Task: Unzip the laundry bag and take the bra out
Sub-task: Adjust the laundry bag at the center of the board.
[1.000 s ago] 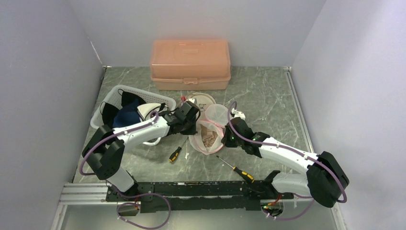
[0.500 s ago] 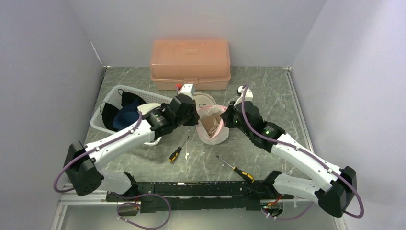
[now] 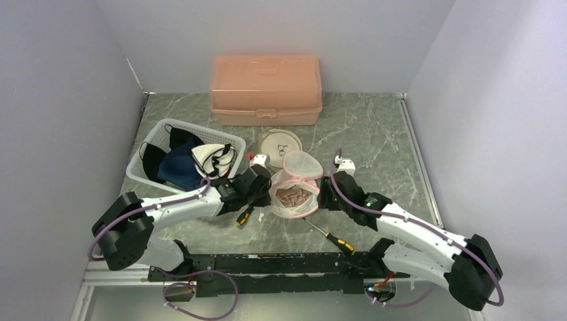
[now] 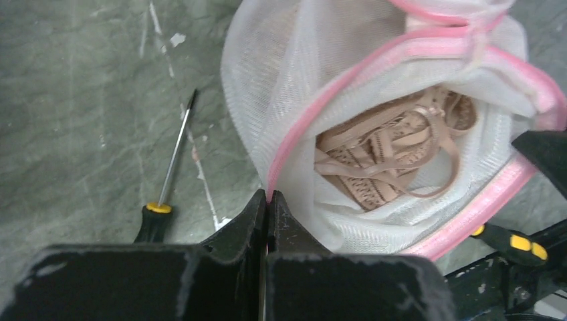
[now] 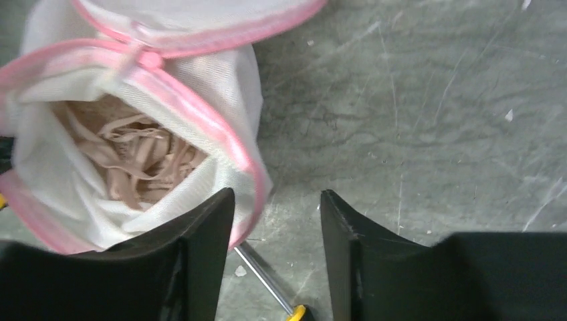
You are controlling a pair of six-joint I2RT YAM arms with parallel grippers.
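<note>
The beige strappy bra (image 4: 388, 160) lies bunched inside the white mesh laundry bag with pink trim (image 3: 286, 208). The bag sits unzipped, with its flap thrown back, at the centre of the top view. The left gripper (image 4: 268, 198) is clenched on the bag's pink rim. The right gripper (image 5: 277, 195) stands released just right of the bag, grasping nothing. A yellow-handled screwdriver (image 3: 332, 237) lies below the bag, and a white slatted basket (image 3: 200, 130) sits at the upper left.

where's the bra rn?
Top view, centre: the bra sits inside the open laundry bag, between the left gripper, shut on the bag's pink rim, and the open right gripper.
</note>
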